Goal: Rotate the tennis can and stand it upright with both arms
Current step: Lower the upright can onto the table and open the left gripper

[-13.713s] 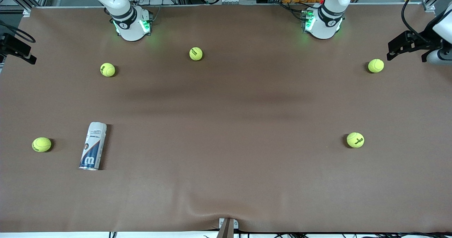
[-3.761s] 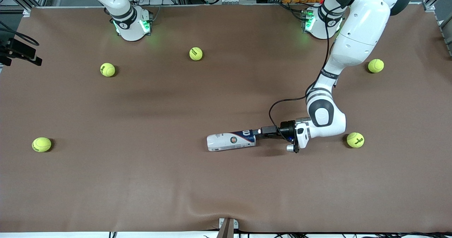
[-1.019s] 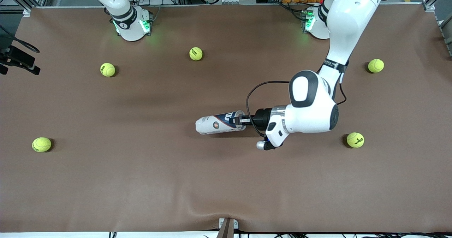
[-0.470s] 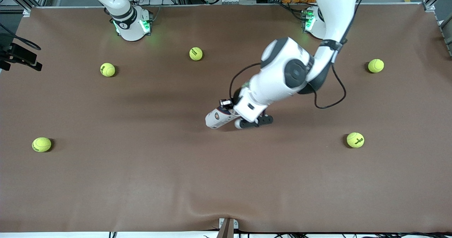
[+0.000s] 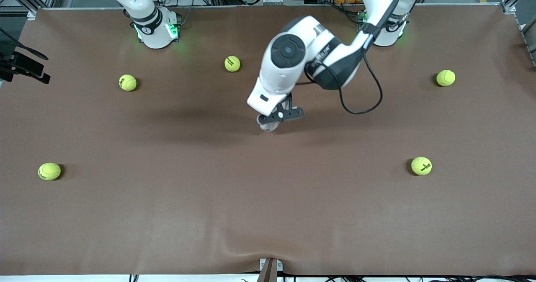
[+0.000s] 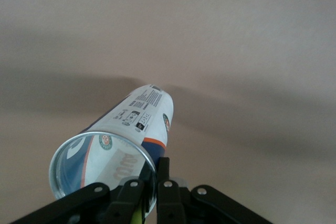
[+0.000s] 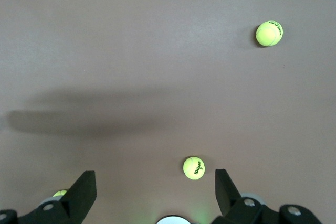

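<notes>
While the right gripper (image 7: 152, 192) waits spread open high over the tabletop (image 5: 167, 215), the left gripper (image 6: 149, 187) pinches the silver rim of the tennis can (image 6: 126, 135) between its fingers (image 6: 164, 182). Tilted, the can hangs over the middle of the tabletop, closed end lowest, mostly hidden under the wrist in the front view.

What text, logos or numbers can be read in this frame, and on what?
"Wilson", black script: on the tennis ball in the right wrist view.
Fine print and round emblems on the tennis can, held at its rim by the left gripper: too small to read.
Print on the other tennis balls: too small to read.
</notes>
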`<move>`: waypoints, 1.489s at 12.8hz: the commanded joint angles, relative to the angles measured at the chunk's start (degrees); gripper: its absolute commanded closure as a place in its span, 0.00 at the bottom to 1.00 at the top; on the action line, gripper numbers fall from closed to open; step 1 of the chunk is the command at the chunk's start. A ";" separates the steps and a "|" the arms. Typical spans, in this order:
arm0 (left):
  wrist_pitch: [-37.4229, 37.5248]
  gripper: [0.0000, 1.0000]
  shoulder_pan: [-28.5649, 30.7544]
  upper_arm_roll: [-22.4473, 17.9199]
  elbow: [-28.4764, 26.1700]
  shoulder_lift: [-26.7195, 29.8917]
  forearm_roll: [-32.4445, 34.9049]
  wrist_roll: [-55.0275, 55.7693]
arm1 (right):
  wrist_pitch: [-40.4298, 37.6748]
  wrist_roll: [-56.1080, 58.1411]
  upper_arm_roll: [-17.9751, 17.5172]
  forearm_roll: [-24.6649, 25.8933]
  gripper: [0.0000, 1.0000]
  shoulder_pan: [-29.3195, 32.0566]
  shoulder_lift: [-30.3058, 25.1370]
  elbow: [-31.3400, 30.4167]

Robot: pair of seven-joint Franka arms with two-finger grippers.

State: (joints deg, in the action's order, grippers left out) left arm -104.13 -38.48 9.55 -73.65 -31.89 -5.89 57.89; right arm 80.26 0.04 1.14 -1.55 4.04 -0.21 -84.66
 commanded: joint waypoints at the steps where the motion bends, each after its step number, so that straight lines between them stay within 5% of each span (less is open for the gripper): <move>1: 4.72 1.00 -3.00 -0.76 1.49 0.42 4.82 4.67 | -0.28 -0.92 -0.52 0.40 0.00 0.70 0.03 0.72; 19: -1.60 1.00 -3.80 -0.50 0.35 -4.50 5.45 5.21 | 0.60 -0.83 -0.61 0.40 0.00 0.26 0.56 0.72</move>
State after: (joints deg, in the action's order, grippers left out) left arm -104.82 -41.75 8.90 -73.58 -35.74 -1.40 62.79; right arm 80.91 0.03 1.06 -1.51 4.03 0.08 -84.64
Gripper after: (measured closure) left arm 0.943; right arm 0.000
